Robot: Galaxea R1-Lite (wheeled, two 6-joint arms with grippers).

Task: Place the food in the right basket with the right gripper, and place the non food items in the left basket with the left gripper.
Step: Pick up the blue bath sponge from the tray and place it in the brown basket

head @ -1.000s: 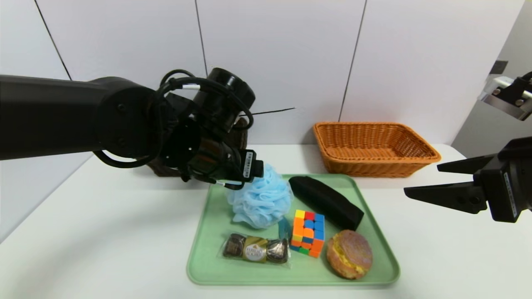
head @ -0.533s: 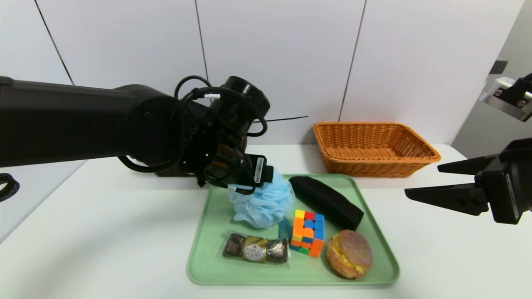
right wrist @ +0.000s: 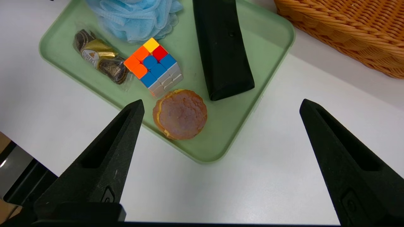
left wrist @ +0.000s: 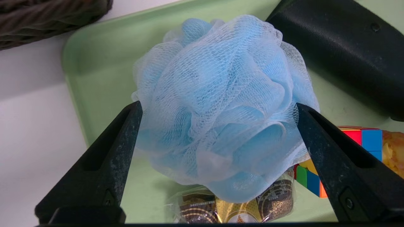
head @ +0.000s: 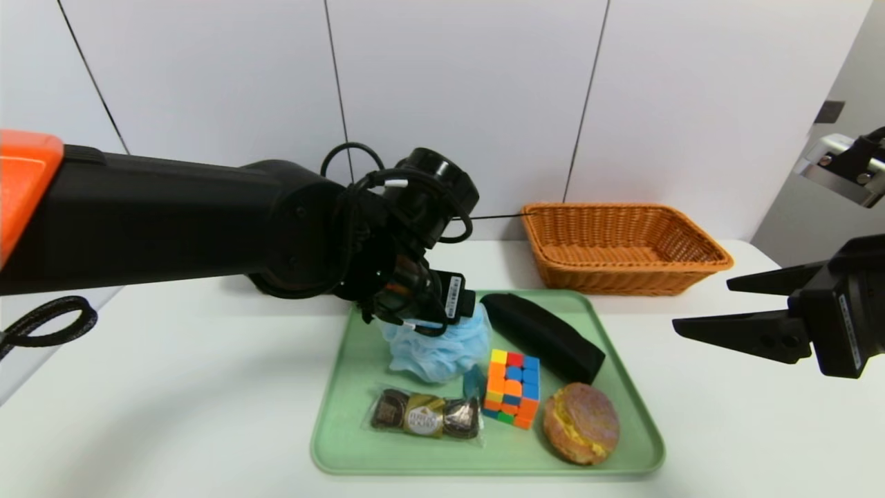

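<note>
The left gripper (left wrist: 217,107), jaws wide, straddled the blue bath pouf (left wrist: 221,104) at frame centre; closing came next. The right gripper (head: 726,304) waited open at right.

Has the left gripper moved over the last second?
Yes. In the head view the left gripper has shifted right and down against the green tray, now lower over the blue bath pouf, jaws open either side of it.

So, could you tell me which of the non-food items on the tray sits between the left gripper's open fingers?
The blue bath pouf; the left gripper straddles it, while the puzzle cube and black pouch lie clear.
</note>
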